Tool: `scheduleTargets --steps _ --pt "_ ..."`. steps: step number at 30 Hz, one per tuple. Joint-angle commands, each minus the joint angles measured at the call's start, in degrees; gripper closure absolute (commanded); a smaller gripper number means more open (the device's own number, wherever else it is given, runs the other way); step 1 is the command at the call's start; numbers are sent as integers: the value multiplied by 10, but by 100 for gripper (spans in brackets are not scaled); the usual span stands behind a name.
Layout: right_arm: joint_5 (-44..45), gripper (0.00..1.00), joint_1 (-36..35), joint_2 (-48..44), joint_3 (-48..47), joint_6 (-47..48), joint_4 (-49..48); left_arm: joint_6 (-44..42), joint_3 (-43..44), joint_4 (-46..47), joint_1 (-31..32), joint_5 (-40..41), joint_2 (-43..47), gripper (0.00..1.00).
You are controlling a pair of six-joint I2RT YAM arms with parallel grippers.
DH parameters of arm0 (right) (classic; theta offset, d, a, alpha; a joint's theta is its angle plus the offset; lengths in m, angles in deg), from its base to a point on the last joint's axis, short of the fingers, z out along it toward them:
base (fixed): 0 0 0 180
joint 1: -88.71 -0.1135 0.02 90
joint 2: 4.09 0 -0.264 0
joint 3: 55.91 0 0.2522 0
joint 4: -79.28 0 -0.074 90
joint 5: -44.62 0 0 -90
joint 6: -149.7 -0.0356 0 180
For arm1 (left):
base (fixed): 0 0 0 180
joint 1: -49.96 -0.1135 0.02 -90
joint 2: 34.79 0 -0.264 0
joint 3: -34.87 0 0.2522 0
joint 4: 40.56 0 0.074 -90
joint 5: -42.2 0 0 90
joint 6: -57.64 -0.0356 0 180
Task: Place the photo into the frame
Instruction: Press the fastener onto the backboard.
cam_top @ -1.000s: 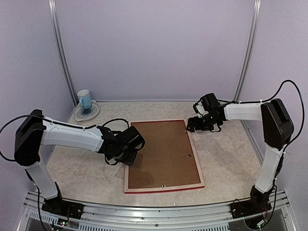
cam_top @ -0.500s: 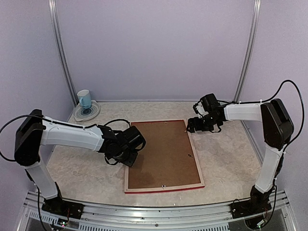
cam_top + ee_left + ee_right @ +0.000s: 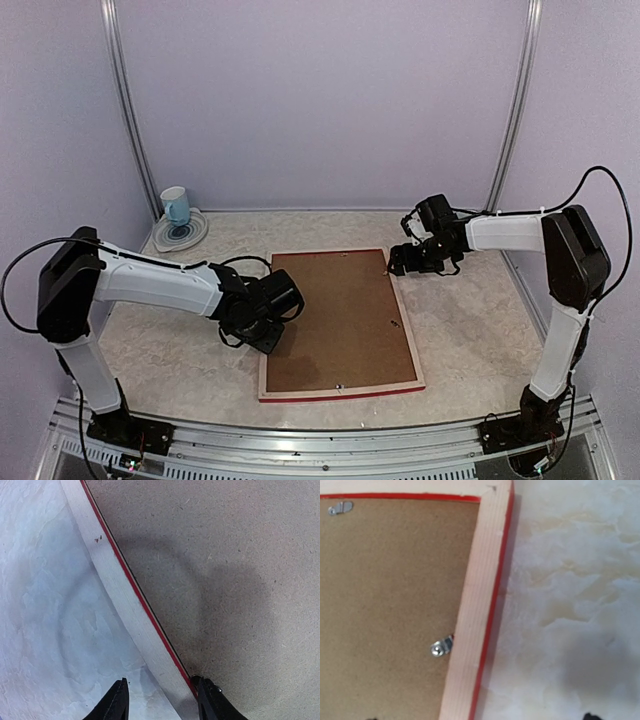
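Note:
The frame (image 3: 340,391) lies face down mid-table, pale wood rails with a red rim, and a brown backing board (image 3: 340,320) fills it. The photo is hidden. My left gripper (image 3: 268,330) is low over the frame's left rail (image 3: 115,585). It is open (image 3: 160,682) and straddles that rail: one finger (image 3: 116,705) is over the table, the other (image 3: 212,702) is on the board's edge. My right gripper (image 3: 400,262) hovers open by the far right corner. In its wrist view I see the rail (image 3: 480,580) and a metal clip (image 3: 440,647).
A blue and white cup (image 3: 175,205) stands on a patterned plate (image 3: 182,235) at the back left corner. Lilac walls close in the table on three sides. A second clip (image 3: 340,507) sits on the board's far edge.
My left gripper has slid a little nearer along the frame's left rail and its jaws have narrowed slightly. The right arm and the frame have not moved.

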Motion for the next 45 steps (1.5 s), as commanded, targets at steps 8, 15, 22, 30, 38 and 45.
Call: scheduleTargets --steps 8,15,22,30,38,45 --pt "-2 12 5 -11 3 4 -7 -3 6 -5 4 -6 -20 53" --pt "-3 12 6 -11 2 5 -6 -3 6 -6 4 -15 -27 53" --pt "-3 12 7 -12 1 5 -6 -2 5 -6 6 -17 -31 56" --pt "-3 12 7 -13 2 5 -6 -2 4 -6 6 -18 -30 59" --pt "-3 12 8 -13 3 5 -7 -2 3 -6 8 -19 -30 63" --pt "-5 12 9 -13 3 4 -8 0 3 0 8 -19 -34 60"
